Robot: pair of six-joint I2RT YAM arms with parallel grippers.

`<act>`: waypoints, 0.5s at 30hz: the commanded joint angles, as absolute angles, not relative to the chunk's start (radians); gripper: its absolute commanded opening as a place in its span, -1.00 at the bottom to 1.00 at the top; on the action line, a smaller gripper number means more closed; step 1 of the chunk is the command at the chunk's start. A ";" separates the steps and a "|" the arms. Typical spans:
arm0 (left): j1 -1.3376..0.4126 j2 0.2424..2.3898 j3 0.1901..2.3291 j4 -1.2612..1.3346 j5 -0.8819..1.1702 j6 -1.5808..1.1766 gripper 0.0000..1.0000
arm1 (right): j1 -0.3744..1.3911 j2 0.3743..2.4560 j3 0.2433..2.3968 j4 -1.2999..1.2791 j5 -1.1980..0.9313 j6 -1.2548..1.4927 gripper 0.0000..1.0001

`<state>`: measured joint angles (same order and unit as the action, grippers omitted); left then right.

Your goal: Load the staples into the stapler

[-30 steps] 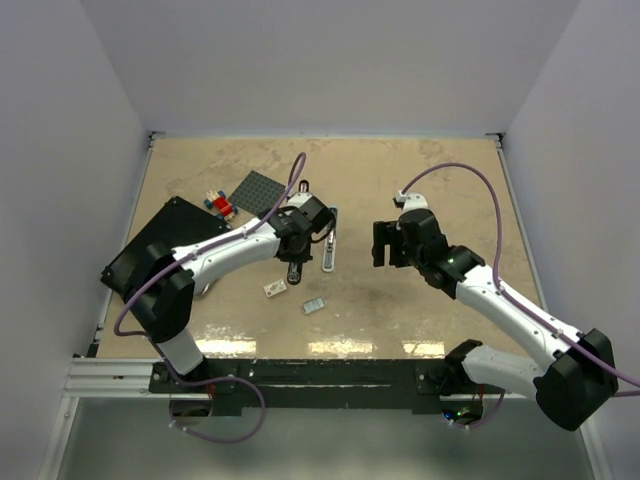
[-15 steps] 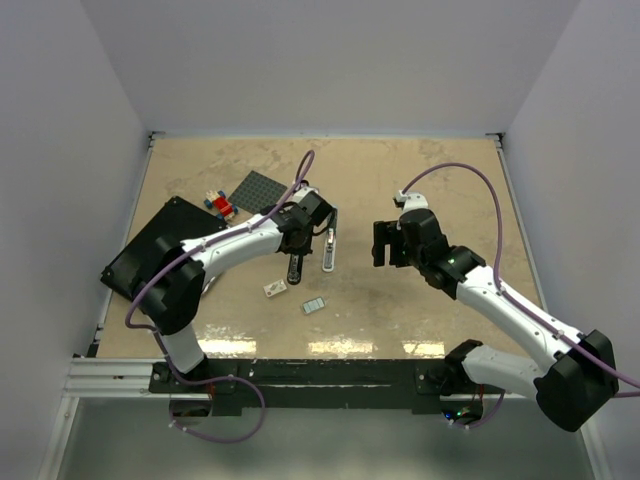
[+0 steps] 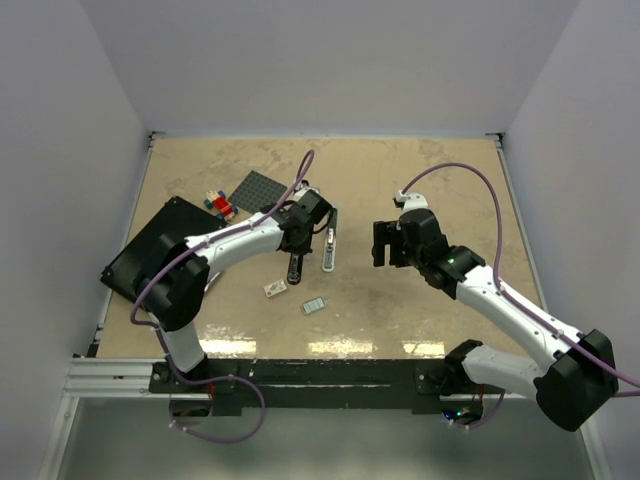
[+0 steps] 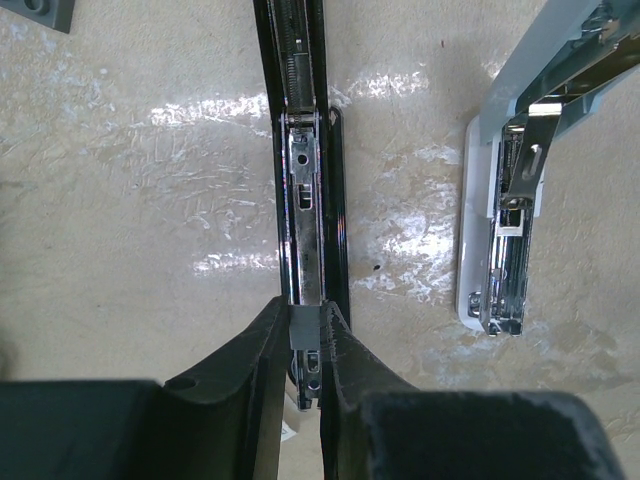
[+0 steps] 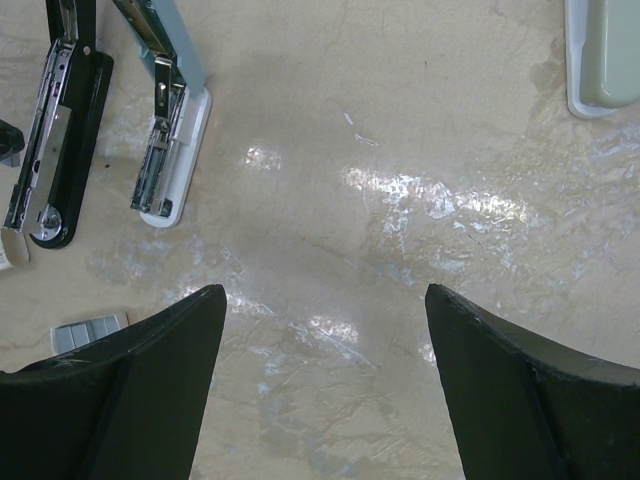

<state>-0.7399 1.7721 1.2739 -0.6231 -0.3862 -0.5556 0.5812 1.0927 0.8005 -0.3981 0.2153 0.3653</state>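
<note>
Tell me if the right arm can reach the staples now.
Probably yes. The right gripper hangs open, the staples lie uncovered, and the left gripper is holding a small strip of staples over the black stapler, off that path.

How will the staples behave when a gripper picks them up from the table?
The staples lie flat and thin, so they may be hard to grasp. Their ribbed lines suggest joined pieces that could snap. Tiny, so probably light, sliding easily on the glossy table.
</note>
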 commanded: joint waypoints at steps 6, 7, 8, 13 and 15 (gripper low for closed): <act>-0.732 1.779 1.279 -0.600 -0.353 -0.546 -0.88 | 0.577 1.098 0.836 -0.387 0.216 0.351 0.70; -0.732 1.779 1.276 -0.601 -0.354 -0.548 -0.88 | 0.577 1.098 0.836 -0.387 0.218 0.350 0.70; -0.732 1.781 1.275 -0.601 -0.353 -0.546 -0.88 | 0.577 1.097 0.838 -0.388 0.218 0.350 0.70; -0.730 1.787 1.266 -0.607 -0.354 -0.548 -0.90 | 0.577 1.101 0.839 -0.390 0.221 0.347 0.70; -0.730 1.789 1.264 -0.607 -0.353 -0.548 -0.90 | 0.577 1.100 0.839 -0.391 0.218 0.347 0.70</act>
